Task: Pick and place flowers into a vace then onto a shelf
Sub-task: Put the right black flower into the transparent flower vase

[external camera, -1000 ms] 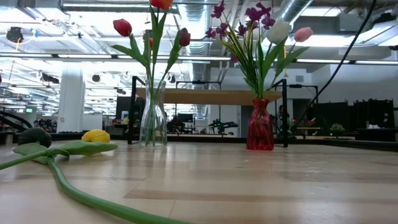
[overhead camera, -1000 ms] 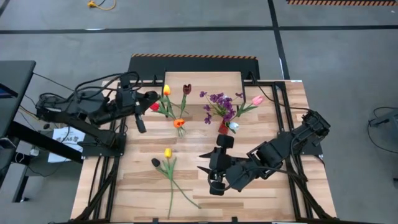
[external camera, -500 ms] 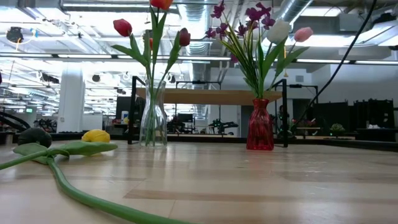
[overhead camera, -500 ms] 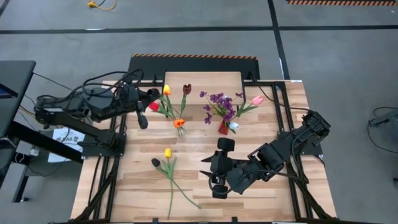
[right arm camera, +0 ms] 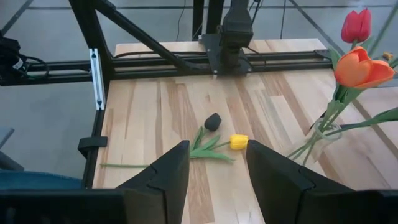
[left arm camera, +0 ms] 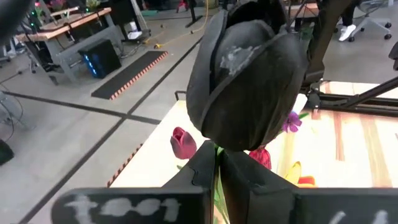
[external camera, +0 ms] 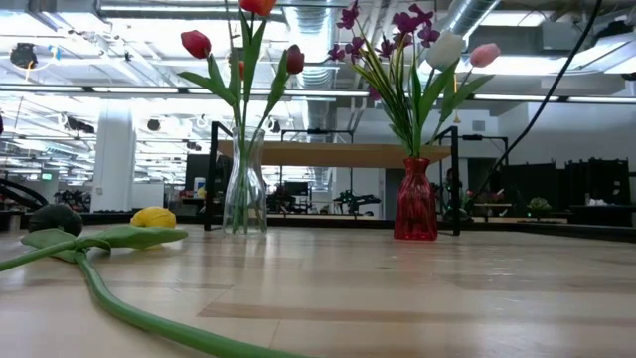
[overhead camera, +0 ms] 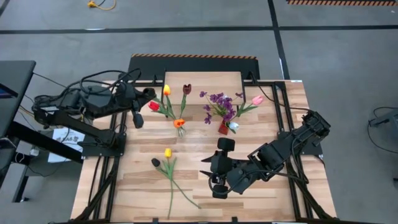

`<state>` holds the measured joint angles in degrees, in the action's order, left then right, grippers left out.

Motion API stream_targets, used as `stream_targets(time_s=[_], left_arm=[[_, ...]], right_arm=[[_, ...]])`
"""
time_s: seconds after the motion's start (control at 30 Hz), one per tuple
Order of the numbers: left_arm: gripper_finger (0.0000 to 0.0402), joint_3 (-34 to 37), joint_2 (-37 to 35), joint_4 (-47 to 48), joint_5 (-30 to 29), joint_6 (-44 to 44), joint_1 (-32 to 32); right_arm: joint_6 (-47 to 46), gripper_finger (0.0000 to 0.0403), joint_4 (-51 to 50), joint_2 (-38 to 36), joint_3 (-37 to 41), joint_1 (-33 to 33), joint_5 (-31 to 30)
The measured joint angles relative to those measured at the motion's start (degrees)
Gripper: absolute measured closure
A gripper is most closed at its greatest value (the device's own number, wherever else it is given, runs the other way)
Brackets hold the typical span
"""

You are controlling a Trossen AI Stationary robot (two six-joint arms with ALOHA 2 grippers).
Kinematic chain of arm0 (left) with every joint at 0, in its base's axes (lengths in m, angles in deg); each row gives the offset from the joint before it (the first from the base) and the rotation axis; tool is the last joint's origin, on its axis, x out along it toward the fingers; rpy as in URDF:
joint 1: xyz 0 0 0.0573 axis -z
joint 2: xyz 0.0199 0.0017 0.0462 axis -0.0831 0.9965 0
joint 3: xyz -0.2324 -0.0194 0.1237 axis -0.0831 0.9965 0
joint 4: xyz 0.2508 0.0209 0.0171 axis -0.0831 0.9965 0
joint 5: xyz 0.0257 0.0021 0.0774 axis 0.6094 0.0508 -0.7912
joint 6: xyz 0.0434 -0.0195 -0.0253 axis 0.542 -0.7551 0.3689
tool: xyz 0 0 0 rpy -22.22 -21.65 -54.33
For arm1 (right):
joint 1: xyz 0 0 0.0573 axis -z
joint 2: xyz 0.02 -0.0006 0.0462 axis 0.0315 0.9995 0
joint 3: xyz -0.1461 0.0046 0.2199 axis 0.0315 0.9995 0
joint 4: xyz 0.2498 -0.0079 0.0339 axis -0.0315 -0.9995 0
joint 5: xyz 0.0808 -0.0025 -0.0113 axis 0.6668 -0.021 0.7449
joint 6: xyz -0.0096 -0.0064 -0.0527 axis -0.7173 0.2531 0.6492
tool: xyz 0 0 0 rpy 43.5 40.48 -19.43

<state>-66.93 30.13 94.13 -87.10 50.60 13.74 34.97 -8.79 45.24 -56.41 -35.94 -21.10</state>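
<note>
Wood table (overhead camera: 261, 199), grey concrete floor (overhead camera: 336, 56)

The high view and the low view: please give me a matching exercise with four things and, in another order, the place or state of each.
Things:
1. red vase
2. clear vase
3. yellow tulip
4. shelf

Places or states:
A. lies flat on the table
B. holds a red tulip
C. stands at the far edge, with no vase on it
D. holds the purple sprig

Pairs: 1-D, 2-B, 3-A, 4-C
</note>
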Motion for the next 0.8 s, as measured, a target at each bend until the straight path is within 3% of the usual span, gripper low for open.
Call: stream_targets(time_s=[0.8], left_arm=[[0.0401, -0.1, 6.5, 0.3, 1.3, 0.6, -3.4]], right_arm=[[-0.8, 0.0254, -0.9, 0.0, 0.0, -0.4, 0.1]])
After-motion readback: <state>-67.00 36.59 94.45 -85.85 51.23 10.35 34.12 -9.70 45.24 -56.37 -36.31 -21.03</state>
